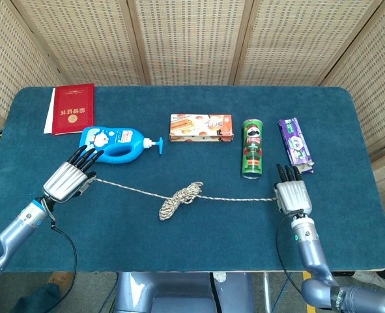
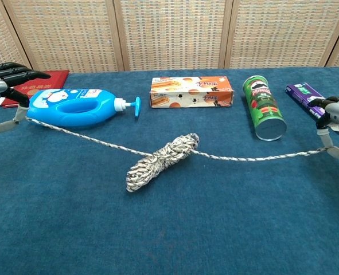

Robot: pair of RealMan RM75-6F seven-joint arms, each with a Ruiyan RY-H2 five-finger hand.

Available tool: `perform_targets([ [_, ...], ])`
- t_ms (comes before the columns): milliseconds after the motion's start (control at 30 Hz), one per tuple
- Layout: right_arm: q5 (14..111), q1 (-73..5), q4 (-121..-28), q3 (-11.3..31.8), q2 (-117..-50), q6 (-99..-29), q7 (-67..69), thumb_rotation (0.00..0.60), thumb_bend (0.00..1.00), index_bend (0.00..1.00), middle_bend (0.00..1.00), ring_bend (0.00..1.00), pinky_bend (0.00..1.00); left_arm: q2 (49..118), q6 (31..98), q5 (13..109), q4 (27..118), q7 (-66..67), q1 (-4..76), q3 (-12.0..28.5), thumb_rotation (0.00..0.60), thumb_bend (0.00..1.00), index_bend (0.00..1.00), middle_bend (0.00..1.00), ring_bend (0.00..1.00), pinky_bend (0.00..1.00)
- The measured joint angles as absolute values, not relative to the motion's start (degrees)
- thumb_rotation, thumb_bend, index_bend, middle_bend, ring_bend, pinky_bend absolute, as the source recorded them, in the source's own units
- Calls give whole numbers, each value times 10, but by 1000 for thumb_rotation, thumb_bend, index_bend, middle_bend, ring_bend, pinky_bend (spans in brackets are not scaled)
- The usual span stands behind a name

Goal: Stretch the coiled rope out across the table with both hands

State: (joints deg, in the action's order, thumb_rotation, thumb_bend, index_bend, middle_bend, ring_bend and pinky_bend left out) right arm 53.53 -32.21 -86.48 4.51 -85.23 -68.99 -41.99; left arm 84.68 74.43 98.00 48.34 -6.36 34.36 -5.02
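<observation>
Rope (image 1: 179,195) is speckled white/grey braided cord, mid-tabletop: a loose bundle of coils still bunched at centre, one thin strand running out each side, rising slightly slack to the hands. Left hand (image 1: 69,178) pinches the left end near the middle-left of the tabletop, other fingers (image 1: 85,156) extended toward the blue bottle. Right hand (image 1: 292,193) pinches the right end just in front of the purple packet. Tabletop (image 1: 199,241) is dark blue felt-like cloth, rounded corners. Behind it, woven cane-pattern screen panels (image 1: 185,39) in wooden frames. Back row, left to right: red booklet (image 1: 72,107), blue plastic pump bottle (image 1: 114,143) lying on its side, orange snack carton (image 1: 200,128), green crisp tube (image 1: 252,148) lying down with closed base toward the robot, purple packet (image 1: 295,143).
</observation>
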Motion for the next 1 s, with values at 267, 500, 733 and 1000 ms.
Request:
perform_targets([
  [267,533,-311,-872,45,-833,-703,-434,600,434,681,24,0,0,849,751,978,464,-81,335,-50,600,535,804,0,0,0],
  [500,535,-302,-881,48,-824,-698,-413,600,49,219,22,0,0,857,753,979,455,-81,332,-51,600,102,370,0,0,0],
  [733,564,-290,-896,59,-813,-710,-351,600,0,0,0,0,0,842,747,960,497,-63,320,-44,600,0,0,0,0,0],
  [1000,669,-245,-904,61,-775,-773,-215,600,0,0,0,0,0,763,776,899,666,-31,273,-18,600,0,0,0,0,0],
])
